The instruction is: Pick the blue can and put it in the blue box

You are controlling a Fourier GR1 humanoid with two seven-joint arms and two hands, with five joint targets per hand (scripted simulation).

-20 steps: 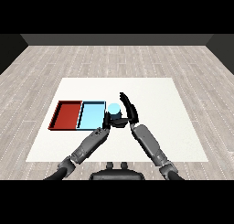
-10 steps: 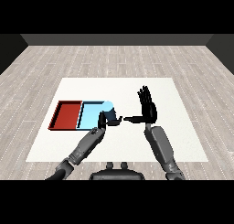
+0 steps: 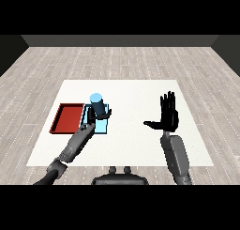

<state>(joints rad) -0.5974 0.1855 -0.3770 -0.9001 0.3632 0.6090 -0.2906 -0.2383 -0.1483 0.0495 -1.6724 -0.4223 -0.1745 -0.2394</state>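
Observation:
The blue can (image 3: 96, 102) stands upright in my left hand (image 3: 100, 114), whose fingers curl round its lower part. Hand and can are over the light blue tray (image 3: 87, 117), near its right side. Whether the can touches the tray floor I cannot tell. The red tray (image 3: 67, 118) lies directly left of the blue one. My right hand (image 3: 168, 117) is raised over the table's right half, fingers straight and spread, thumb pointing left, holding nothing.
Both trays sit on the white table (image 3: 131, 95), left of its middle. Wooden floor surrounds the table on all sides.
My left hand has carried the can leftward over the blue tray. My right hand has let go, pulled away to the right and spread its fingers.

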